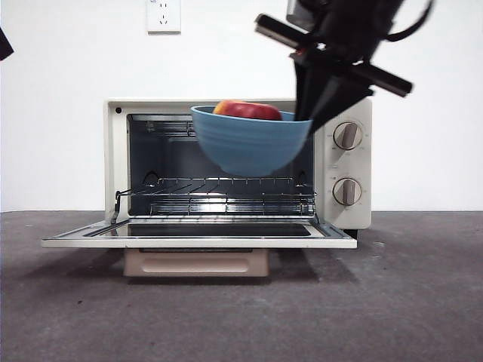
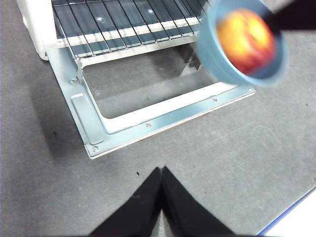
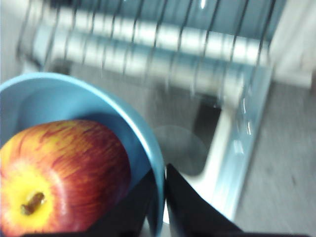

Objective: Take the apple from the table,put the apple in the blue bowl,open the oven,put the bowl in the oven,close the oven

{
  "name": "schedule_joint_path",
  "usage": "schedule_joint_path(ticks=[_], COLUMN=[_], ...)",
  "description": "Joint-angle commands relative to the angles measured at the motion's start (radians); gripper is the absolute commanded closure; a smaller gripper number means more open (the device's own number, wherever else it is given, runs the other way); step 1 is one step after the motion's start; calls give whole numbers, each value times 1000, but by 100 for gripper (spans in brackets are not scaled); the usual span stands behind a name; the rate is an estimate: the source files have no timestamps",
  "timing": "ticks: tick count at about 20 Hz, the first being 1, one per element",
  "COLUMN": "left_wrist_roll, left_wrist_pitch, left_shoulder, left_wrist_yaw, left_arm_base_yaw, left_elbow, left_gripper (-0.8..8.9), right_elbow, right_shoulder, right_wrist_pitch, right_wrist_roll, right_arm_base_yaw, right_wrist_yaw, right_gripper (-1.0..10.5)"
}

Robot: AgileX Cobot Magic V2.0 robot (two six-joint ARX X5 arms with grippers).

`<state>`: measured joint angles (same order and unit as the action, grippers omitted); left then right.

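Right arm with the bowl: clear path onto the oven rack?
Probably yes. The oven door lies flat open, the rack looks bare, and the right gripper holds the blue bowl by its rim above the door.

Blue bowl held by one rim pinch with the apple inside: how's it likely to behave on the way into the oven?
The blue bowl looks rigid, keeping its shape in the right claw, which pinches only one rim, so it may tilt. The apple is round and loose inside, so it could roll and shift the load. The matte ridged outside probably grips fairly well.

No readable text, label or brand anywhere.
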<state>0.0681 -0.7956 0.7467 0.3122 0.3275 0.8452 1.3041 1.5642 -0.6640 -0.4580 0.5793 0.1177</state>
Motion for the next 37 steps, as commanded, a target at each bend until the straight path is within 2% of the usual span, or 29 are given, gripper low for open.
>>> schedule_joint_path(ticks=[1,5,9,12,21,28,32,37], left_wrist_roll=[-12,-12,-12,-12,-12,-12,-12,-12], left_wrist_pitch=[10,8,8,6,4,2,2,3], left_shoulder=[5,5,5,5,5,5,5,5], left_wrist_yaw=[-2,-2,-1,-2,-1,-1,-1,-1], left_arm_base_yaw=[2,16,31,35,44,53,53,53], left_elbow=[6,6,6,6,6,6,6,6], left_gripper=[806,806,806,806,806,806,806,806], right_elbow=[97,191,204,204,203,203,203,203], right_shoulder=[84,187,227,235,249,267,267,264], right_wrist_pitch=[9,16,80,104,126,132,140,141], right_wrist_roll=[-71,-151,-246,-285,-320,-320,-315,-284], right_arm_base_yaw=[2,2,1,-2,-10,-11,-11,-7], right_wrist_yaw=[-15,-42,-71,-113,-217,-224,-231,-231], right_gripper=[944,944,944,944,944,937,811,810])
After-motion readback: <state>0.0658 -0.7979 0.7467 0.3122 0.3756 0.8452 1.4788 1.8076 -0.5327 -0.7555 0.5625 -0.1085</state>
